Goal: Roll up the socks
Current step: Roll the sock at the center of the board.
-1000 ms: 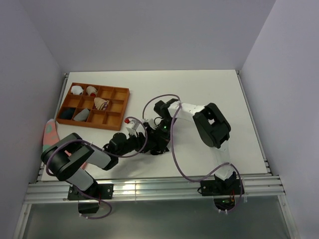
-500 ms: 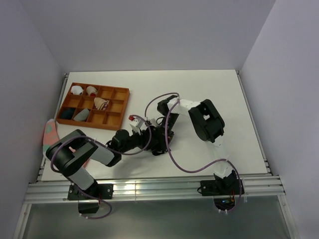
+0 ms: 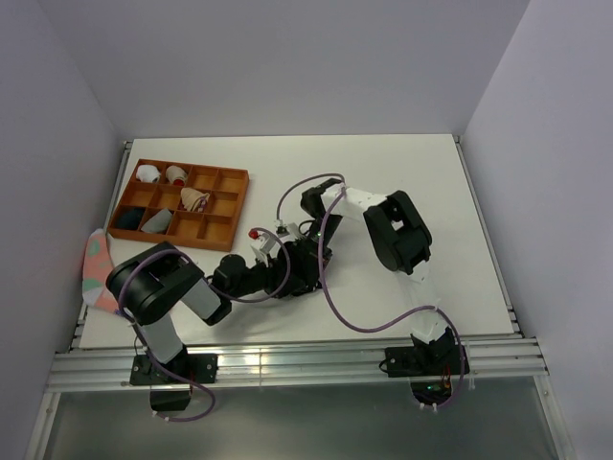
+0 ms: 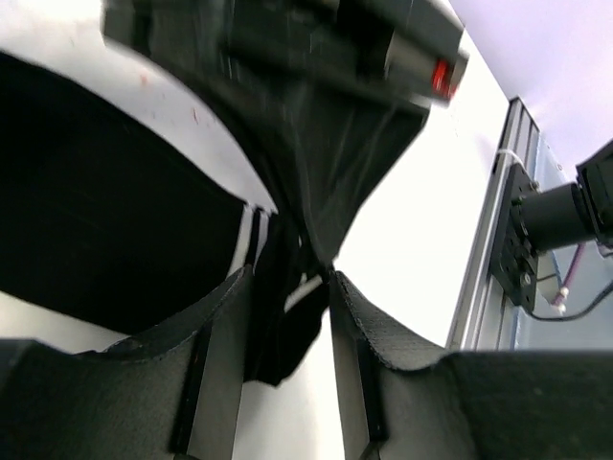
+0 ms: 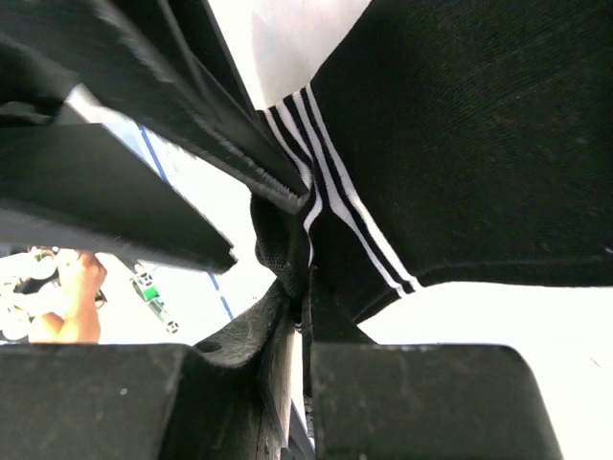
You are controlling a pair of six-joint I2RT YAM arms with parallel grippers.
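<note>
The black sock [image 5: 479,125] with a white-striped cuff [image 5: 330,182] lies on the white table; it also shows in the left wrist view [image 4: 96,240]. My right gripper [image 5: 305,316] is shut on the bunched cuff. My left gripper [image 4: 290,278] is part open around the same cuff from the other side, with dark fabric filling its tips. In the top view both grippers, left [image 3: 283,270] and right [image 3: 305,261], meet mid-table and hide the sock. A tan bundle with maroon [image 3: 195,199] sits in a tray cell.
An orange divided tray [image 3: 233,203] stands at the back left with small white [image 3: 147,173] and grey [image 3: 158,220] bundles in its cells. A pink sock with teal spots [image 3: 95,266] lies at the table's left edge. The metal rail [image 3: 306,364] runs along the near edge.
The left arm's elbow has swung right and up toward the grippers. Both grippers stay together on the black sock and have shifted slightly.
</note>
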